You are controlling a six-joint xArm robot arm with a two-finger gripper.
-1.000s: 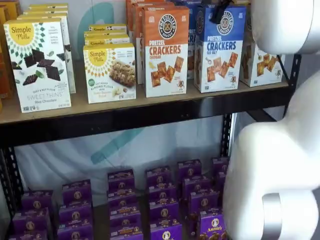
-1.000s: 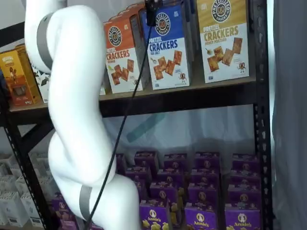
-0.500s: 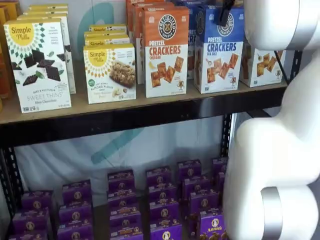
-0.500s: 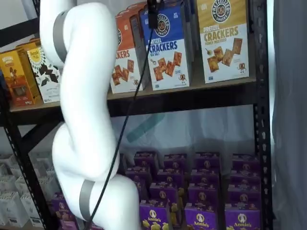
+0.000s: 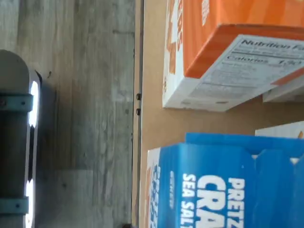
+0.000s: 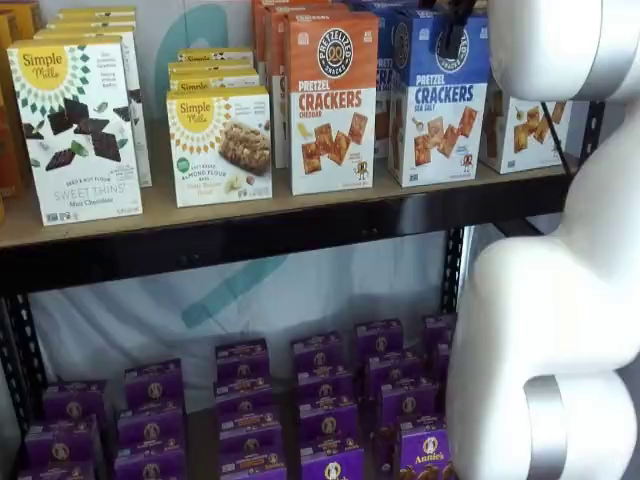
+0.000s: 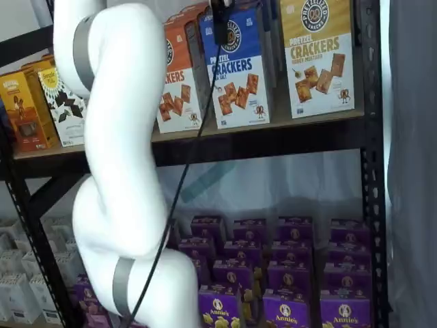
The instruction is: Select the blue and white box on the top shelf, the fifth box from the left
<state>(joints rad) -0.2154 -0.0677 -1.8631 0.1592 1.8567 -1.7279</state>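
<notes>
The blue and white box, tall matte cardboard w/ blue upper part, round dark logo, white lower half w/ square brown crackers, stands upright at front edge of the top shelf, a tan board w/ thick black metal beam, just beside the orange Cheddar box of same design. In wrist view its blue top flap and the orange box's nutrition panel are cut off at frame edge. Claw: only black fingers show, hanging in front of box's upper part w/ cable beside them; no gap visible from this side, can't tell if open or closed. White glossy arm hides the shelf's end; purple boxes sit below.
</notes>
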